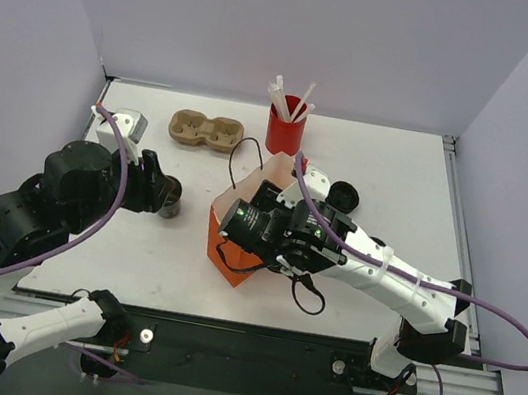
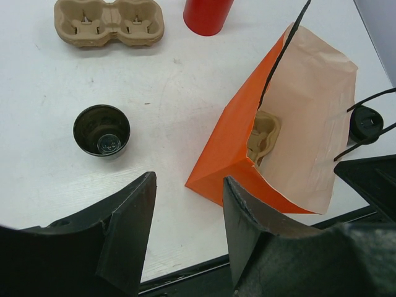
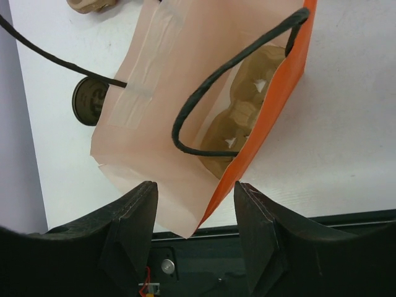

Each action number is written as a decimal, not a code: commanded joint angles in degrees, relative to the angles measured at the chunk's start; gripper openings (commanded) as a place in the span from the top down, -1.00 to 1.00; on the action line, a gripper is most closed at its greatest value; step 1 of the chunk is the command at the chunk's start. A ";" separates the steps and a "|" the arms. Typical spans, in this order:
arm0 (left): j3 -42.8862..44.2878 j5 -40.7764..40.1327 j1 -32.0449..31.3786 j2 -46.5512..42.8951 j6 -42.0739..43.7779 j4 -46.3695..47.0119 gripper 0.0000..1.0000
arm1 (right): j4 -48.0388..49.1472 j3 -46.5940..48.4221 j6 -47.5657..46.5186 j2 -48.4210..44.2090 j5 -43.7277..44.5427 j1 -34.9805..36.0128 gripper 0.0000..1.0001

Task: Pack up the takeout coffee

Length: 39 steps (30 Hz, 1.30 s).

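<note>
The left arm bends low, its open, empty claw (image 2: 189,182) near one dark cup (image 2: 101,130) standing on the table (image 2: 154,80), while the right arm stretches over the orange bag (image 2: 226,145), claw (image 3: 195,189) half open at the bag's edge, with the other cup (image 2: 366,122) just beyond.

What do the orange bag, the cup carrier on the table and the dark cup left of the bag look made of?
The orange bag looks like paper: matte orange outside, pale inside, sharp creased folds. The cup carrier looks like moulded pulp cardboard: tan, rough, matte. The dark cup is harder to call, maybe plastic or coated paper; its inside shows a slight sheen.
</note>
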 commanded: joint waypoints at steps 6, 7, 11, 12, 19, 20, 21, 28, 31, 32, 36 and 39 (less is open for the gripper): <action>2.06 -2.30 -2.35 0.27 2.74 0.07 -0.15 | -4.55 -1.92 2.41 0.82 0.48 -1.65 -0.07; 2.32 -2.47 -2.35 0.36 2.92 -0.19 -0.15 | -3.67 -2.44 1.62 1.08 0.57 -1.74 -0.07; 2.41 -2.82 -2.35 0.54 3.27 -0.89 -0.15 | -1.38 -3.50 -0.67 2.13 -0.48 -2.70 0.03; 2.41 -3.00 -2.26 0.54 3.45 -0.98 -0.15 | -1.03 -3.94 -1.02 2.22 -0.40 -2.79 0.04; 4.34 -5.10 -2.18 2.64 5.91 -0.36 -0.15 | 0.12 -7.72 -6.21 1.08 -1.62 -4.72 0.17; 4.69 -5.46 -2.26 2.91 5.82 -0.80 -0.15 | 0.29 -8.07 -7.17 0.91 -2.15 -5.16 0.24; 5.57 -5.64 -2.26 3.26 5.65 -1.33 -0.15 | 0.38 -8.51 -8.05 0.56 -2.59 -5.60 0.44; 9.25 -5.38 -2.17 5.54 5.64 -2.04 -0.18 | 6.09 -6.05 -37.82 -1.81 -8.99 -9.72 1.00; 13.20 -4.41 -1.91 8.61 4.86 -3.17 -0.20 | 11.27 -7.18 -58.81 -5.93 -12.69 -10.79 1.00; 14.79 -3.45 -1.65 9.75 4.16 -3.96 -0.19 | 15.72 -8.50 -63.38 -7.43 -20.01 -11.66 1.00; 19.90 0.41 0.01 14.68 2.04 -6.96 -0.20 | 17.17 -11.14 -77.11 -12.27 -27.63 -16.93 1.00; 20.69 10.30 5.70 17.93 2.66 -7.13 -0.20 | 17.43 -11.24 -87.48 -13.68 -31.47 -19.05 1.00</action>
